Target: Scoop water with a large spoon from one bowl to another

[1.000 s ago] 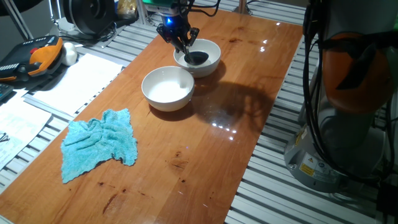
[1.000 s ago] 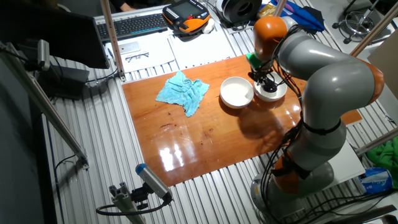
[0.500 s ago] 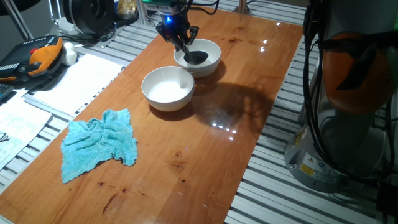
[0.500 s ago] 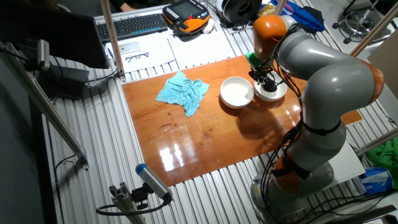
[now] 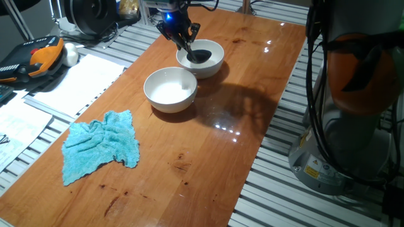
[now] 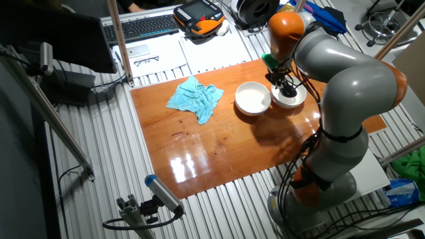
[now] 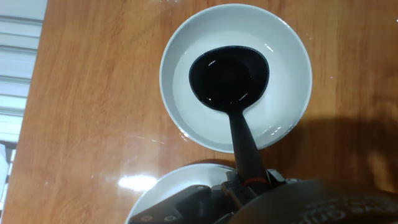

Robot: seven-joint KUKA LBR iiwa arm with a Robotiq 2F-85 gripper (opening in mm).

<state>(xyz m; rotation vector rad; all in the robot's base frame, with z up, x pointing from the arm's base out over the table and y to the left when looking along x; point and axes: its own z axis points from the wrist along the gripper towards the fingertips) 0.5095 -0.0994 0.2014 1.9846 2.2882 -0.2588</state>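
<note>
The large spoon, a black ladle, hangs with its round scoop inside the far white bowl. The scoop glistens, and faint clear water lies in this bowl. My gripper is shut on the ladle's handle, just above the bowl's near rim. In one fixed view the gripper stands over the far bowl, with the scoop low inside it. A second white bowl sits right beside it, also seen in the hand view. The other fixed view shows gripper and both bowls.
A crumpled blue cloth lies on the wooden table, toward its near left. Papers and an orange-black pendant lie beyond the table's left edge. The arm's base stands at the right.
The gripper and ladle have risen slightly over the far bowl. Bowls and cloth have not moved.
</note>
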